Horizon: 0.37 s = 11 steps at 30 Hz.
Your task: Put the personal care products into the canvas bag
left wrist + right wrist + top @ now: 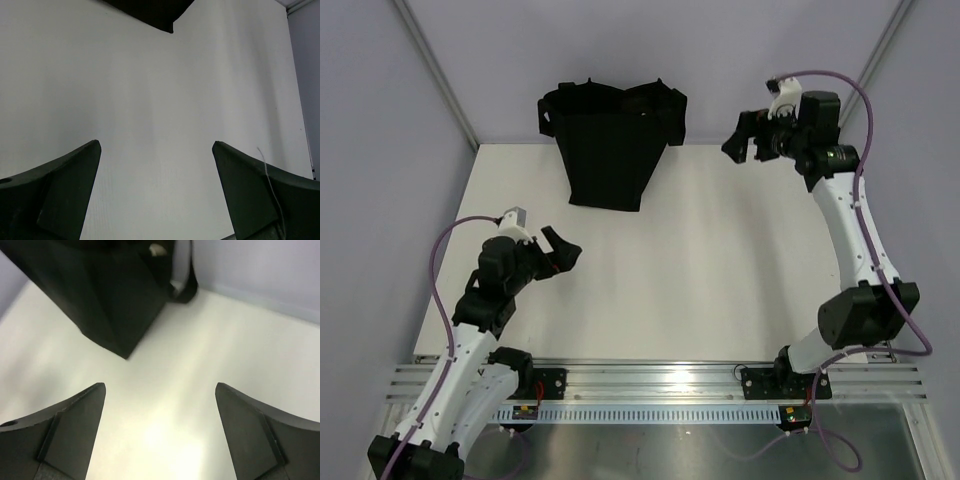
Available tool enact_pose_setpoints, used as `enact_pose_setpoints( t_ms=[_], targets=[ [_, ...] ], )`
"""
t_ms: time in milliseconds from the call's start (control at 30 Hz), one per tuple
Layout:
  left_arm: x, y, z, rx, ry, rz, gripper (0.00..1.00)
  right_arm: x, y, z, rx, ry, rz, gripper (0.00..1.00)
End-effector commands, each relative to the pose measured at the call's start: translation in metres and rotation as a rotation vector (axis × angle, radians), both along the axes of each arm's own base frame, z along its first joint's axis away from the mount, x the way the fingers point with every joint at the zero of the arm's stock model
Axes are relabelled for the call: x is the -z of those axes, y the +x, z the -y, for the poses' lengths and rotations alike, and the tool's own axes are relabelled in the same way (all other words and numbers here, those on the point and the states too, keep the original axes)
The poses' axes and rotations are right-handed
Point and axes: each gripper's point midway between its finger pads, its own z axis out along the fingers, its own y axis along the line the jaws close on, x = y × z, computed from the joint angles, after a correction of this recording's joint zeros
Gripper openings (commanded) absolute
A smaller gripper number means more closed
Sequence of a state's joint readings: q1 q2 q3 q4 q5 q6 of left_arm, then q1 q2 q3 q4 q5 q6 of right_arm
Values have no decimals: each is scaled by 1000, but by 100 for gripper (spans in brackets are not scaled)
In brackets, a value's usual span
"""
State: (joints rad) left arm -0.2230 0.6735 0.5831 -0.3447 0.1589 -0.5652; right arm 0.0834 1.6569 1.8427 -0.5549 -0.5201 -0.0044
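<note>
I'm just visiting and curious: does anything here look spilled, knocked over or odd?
Nothing stands out. The tall black fabric bag stands upright at the far side of the white table, and the left claw and right claw are open and empty.

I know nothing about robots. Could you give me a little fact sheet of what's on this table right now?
Table: white, flat
Canvas bag: black, standing at the far edge, mouth open upward
Left gripper: open, empty, over the near left of the table
Right gripper: open, empty, raised to the right of the bag
Bottles and tubes: none visible on the table
</note>
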Motion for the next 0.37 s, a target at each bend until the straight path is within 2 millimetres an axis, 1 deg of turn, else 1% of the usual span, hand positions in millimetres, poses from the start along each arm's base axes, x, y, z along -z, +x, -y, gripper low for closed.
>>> enact_pose_setpoints(
  t_ms=[0,33,67,100,133,167,233,267,300,333],
  targets=[
    [-27,7,-10,-41,28,95,99,24,-48,46,191,-228,30,100],
    [-27,7,-12,-53,36,95,99,24,-56,53,226,-237,48,99],
    [-29,7,-13,-58,38,103,99,35,-64,60,261,-253,44,100],
    [-30,8,-16,-67,46,110,99,20,-79,63,272,-245,87,99],
    [-32,9,-17,-73,46,120,99,26,-86,68,300,-246,61,100],
    [-33,9,-17,-75,50,126,99,21,-96,70,315,-241,71,99],
    [-36,12,-18,-83,48,139,99,24,-105,75,325,-258,71,100],
    [-35,13,-18,-85,48,139,99,37,-107,81,356,-273,53,100],
    [-35,14,-18,-86,48,139,99,34,-112,85,380,-270,70,99],
    [-35,15,-18,-86,48,139,99,36,-112,91,421,-266,66,99]
  ],
)
